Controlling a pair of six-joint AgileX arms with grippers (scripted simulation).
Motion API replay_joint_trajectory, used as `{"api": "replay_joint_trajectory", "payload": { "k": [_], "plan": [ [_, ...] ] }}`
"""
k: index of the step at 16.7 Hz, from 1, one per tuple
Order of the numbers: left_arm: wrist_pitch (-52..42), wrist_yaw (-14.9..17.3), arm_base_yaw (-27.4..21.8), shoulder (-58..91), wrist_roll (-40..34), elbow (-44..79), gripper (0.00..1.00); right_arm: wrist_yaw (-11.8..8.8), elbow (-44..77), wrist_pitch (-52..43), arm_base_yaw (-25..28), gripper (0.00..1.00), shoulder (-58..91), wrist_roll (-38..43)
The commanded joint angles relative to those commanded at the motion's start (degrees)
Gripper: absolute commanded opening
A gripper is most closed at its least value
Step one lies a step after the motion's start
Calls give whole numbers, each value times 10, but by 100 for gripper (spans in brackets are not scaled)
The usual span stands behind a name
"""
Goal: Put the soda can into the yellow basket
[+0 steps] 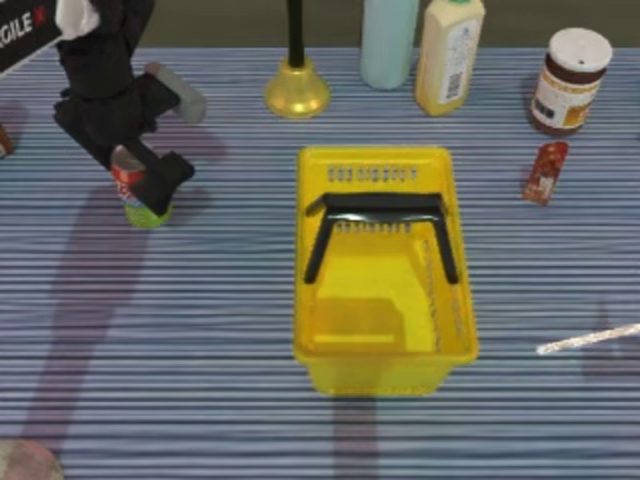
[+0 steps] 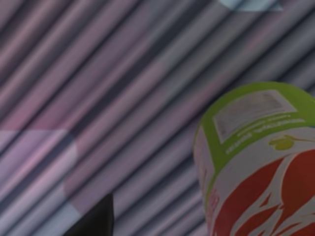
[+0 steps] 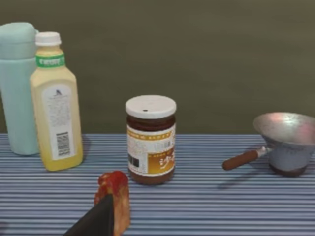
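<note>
The soda can (image 1: 143,205) stands upright at the table's left, red above and green below. It also fills one side of the left wrist view (image 2: 256,167). My left gripper (image 1: 146,184) is down over the can's top, open, and its dark finger (image 2: 98,221) stays apart from the can's side. The yellow basket (image 1: 384,352) with its black handle (image 1: 380,208) sits at the table's middle, well to the right of the can. My right gripper is outside the top view. Only one dark finger (image 3: 98,220) of it shows, with nothing held.
Along the far edge stand a brass bell (image 1: 296,90), a teal bottle (image 1: 388,40), a yellow bottle (image 1: 450,55) and a brown white-lidded jar (image 1: 570,80). A small red packet (image 1: 546,172) lies right of the basket. A metal pan (image 3: 288,142) sits to the right of the jar.
</note>
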Motion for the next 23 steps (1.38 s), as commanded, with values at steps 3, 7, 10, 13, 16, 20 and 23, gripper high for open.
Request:
{"api": "replay_joint_trajectory", "payload": {
  "k": [3, 7, 10, 13, 16, 20, 23],
  "plan": [
    [0, 0, 0, 0, 0, 0, 77, 0, 0, 0, 0, 100, 0, 0],
    [0, 0, 0, 0, 0, 0, 47, 0, 0, 0, 0, 100, 0, 0],
    [0, 0, 0, 0, 0, 0, 25, 0, 0, 0, 0, 100, 0, 0],
    [0, 0, 0, 0, 0, 0, 2, 0, 0, 0, 0, 100, 0, 0],
    [0, 0, 0, 0, 0, 0, 0, 0, 0, 0, 0, 100, 0, 0],
    [0, 0, 0, 0, 0, 0, 0, 0, 0, 0, 0, 100, 0, 0],
    [0, 0, -1, -1, 1, 0, 0, 0, 0, 0, 0, 100, 0, 0]
  ]
}}
